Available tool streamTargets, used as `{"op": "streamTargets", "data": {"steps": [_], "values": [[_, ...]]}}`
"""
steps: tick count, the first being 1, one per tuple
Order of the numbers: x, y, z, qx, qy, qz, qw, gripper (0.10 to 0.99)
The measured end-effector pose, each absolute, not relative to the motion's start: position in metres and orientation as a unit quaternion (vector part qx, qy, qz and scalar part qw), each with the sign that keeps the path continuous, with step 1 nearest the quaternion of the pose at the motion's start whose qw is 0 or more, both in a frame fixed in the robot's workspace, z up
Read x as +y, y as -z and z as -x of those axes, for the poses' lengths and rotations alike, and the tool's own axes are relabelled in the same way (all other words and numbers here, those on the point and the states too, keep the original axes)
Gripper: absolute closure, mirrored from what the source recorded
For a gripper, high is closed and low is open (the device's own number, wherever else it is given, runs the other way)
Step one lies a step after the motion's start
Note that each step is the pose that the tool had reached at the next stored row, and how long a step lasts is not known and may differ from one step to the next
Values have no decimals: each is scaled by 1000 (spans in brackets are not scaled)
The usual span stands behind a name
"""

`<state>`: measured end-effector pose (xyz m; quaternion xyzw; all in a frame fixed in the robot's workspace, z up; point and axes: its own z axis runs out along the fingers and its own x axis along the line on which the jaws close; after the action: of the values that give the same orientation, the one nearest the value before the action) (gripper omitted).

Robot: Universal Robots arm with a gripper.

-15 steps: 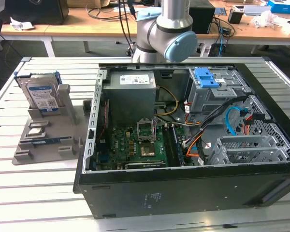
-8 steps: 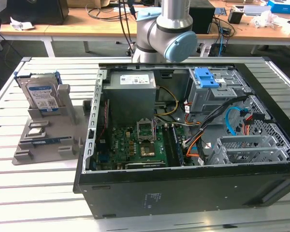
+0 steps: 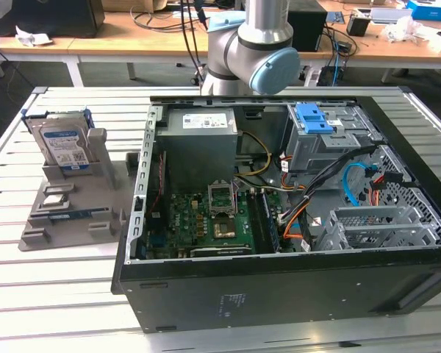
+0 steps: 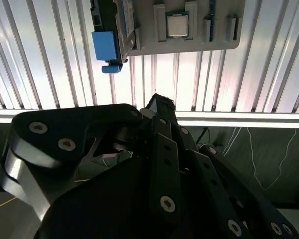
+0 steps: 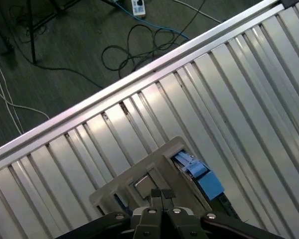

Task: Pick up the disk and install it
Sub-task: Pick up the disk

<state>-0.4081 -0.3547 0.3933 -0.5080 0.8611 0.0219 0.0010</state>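
Note:
The disk (image 3: 65, 143), a silver drive with a white-and-blue label and a blue frame, stands upright in a grey holder (image 3: 66, 213) on the slatted table at the exterior view's left. Its blue frame shows in both wrist views (image 4: 105, 46) (image 5: 202, 177). My gripper (image 5: 162, 193) hangs above the table near the holder, apart from the disk, with its black fingers together and nothing between them. In the second wrist view the gripper (image 4: 158, 102) sits over the table's edge rail.
An open computer case (image 3: 279, 294) lies on the table at the exterior view's right, with a grey power supply box (image 3: 202, 140), a motherboard and a drive bay holding a blue bracket (image 3: 314, 118). A processor chip (image 4: 177, 25) rests on the holder. Cables lie on the floor (image 5: 134, 45).

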Motion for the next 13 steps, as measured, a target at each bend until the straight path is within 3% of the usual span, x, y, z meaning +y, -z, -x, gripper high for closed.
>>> {"op": "streamTargets", "data": {"steps": [13], "values": [[-355, -393, 408, 816, -22, 577, -1, 980]]}}
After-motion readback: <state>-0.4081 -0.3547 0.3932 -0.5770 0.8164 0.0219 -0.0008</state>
